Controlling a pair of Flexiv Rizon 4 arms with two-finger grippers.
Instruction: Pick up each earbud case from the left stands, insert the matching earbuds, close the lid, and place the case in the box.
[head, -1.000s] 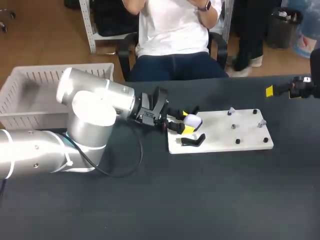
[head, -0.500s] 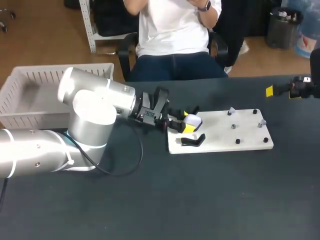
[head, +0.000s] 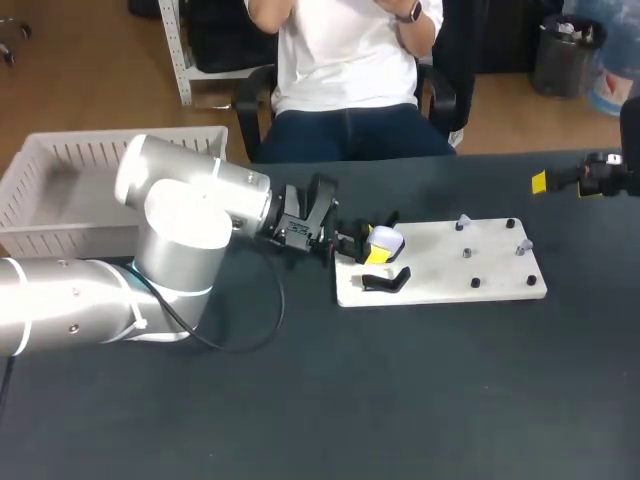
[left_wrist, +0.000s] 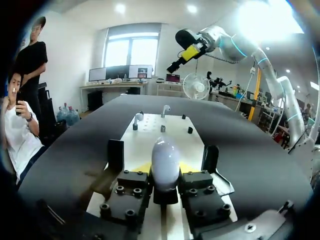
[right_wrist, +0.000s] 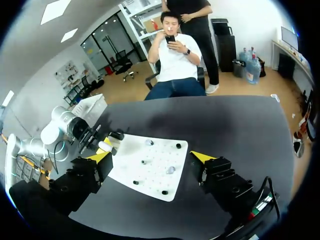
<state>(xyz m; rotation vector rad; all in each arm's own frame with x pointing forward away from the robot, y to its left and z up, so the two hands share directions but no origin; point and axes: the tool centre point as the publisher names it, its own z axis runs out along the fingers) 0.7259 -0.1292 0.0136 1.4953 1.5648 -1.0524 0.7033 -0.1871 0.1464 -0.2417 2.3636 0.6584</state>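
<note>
Left gripper (head: 372, 245) is pinching the white earbud case (head: 387, 240) from both sides. In the left wrist view the case (left_wrist: 165, 156) sits upright between my yellow tips, lid shut. The case is at the left end of the white board (head: 450, 285), right by the middle stand. I can't tell whether it still touches that stand. The near black stand (head: 385, 282) is just beside it on the board and holds nothing. Two white earbuds (head: 462, 221) (head: 522, 245) stand on pegs toward the board's right half, well apart from the case. They show ahead of the left gripper (left_wrist: 165, 171) past the case, one at (left_wrist: 137, 118) and one at (left_wrist: 165, 108). A few small black pegs (head: 476, 282) are scattered around them. The board lies flat on the dark desk (head: 400, 400). The white slatted box (head: 60, 180) is at the desk's far left corner, behind my left arm. Right gripper (head: 590, 178) hangs over the desk's far right edge, well clear of the board. Its fingers are spread wide (right wrist view (right_wrist: 150, 157) shows both yellow tips far apart, nothing between them).
</note>
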